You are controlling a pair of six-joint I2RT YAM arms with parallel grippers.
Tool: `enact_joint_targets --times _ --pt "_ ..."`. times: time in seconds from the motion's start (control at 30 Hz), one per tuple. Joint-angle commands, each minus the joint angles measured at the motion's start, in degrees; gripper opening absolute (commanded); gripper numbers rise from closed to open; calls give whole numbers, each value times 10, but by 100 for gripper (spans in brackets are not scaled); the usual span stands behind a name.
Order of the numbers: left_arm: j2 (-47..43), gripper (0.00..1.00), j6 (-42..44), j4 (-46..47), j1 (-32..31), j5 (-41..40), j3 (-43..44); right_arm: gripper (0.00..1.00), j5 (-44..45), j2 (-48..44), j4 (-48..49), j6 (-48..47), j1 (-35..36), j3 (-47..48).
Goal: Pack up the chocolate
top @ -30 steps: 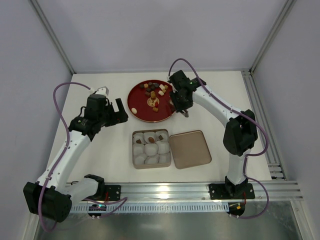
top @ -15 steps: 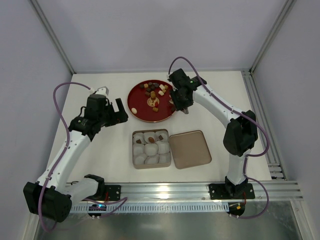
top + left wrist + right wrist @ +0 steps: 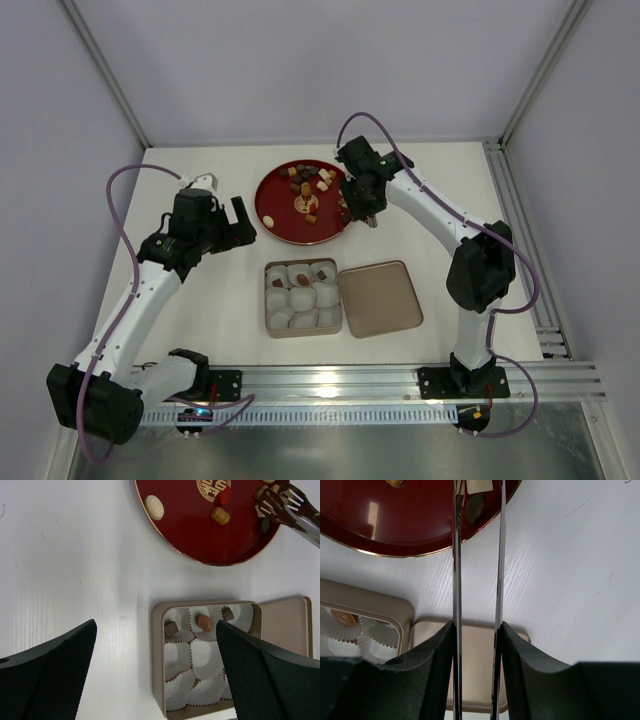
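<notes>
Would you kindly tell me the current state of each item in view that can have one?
Tin: open, lid off.
Lid: lying flat beside the tin.
Paper cups: three hold chocolates, the others in view are empty.
Red plate: holds loose chocolates.
Tongs: held, arms apart, tips over the plate.
Left end effector: open, empty.
Right end effector: shut on the tongs.

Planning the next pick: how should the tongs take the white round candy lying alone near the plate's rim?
Probably from straight above, tongs tips on two opposite sides of its round edge. The white candy lies flat like a disc on the red plate, no neighbours touching, and the rim beside it hinders a sideways approach.
</notes>
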Motion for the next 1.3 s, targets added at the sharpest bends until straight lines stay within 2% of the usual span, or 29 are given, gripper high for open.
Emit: enact_joint_targets --times 0.0,1.27 --pt "-2 100 -3 18 5 5 0 42 -5 -10 -1 2 5 28" --pt "-3 100 -3 18 5 5 0 41 -8 10 2 6 6 13"
